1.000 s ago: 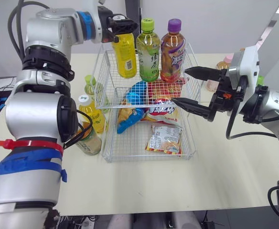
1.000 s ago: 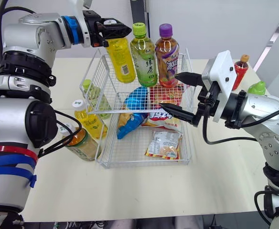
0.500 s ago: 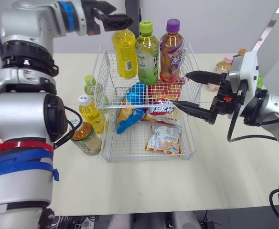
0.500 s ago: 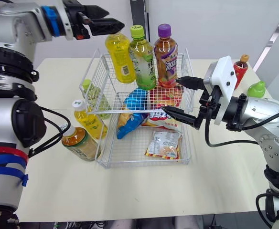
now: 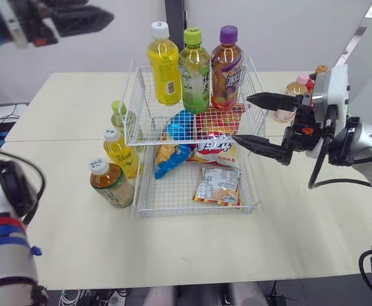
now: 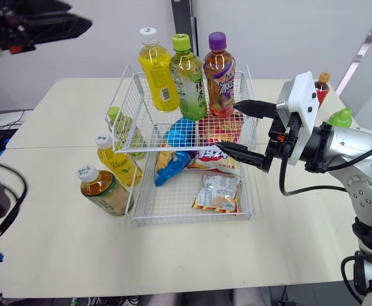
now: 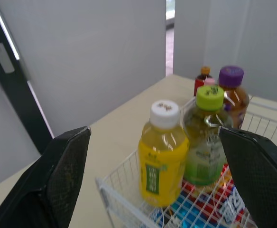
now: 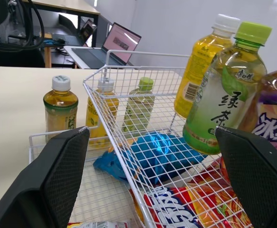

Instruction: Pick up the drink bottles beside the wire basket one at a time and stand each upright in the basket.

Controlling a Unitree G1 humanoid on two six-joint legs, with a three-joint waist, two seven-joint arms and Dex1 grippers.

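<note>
The wire basket (image 5: 173, 208) stands mid-table. Upright at its far end are a yellow bottle (image 5: 163, 64), a green-tea bottle (image 5: 195, 70) and a purple-capped bottle (image 5: 227, 67). On the table along its left side stand a pale green-capped bottle (image 5: 119, 118), a small yellow bottle (image 5: 121, 153) and an amber tea bottle (image 5: 109, 183). My left gripper (image 5: 103, 18) hangs open and empty, high up and left of the yellow bottle. Open and empty too, my right gripper (image 5: 241, 117) hovers at the basket's right rim.
Snack packets lie in the basket: a blue one (image 5: 176, 137), a red bag (image 5: 214, 143) and a small pack (image 5: 218, 185). A red bottle (image 6: 321, 86) and a pink-capped one (image 5: 299, 86) stand behind my right arm at the table's far right.
My left gripper has opened off the yellow bottle and drawn back up and to the left. The yellow bottle stays upright in the basket. The right arm has barely moved.
</note>
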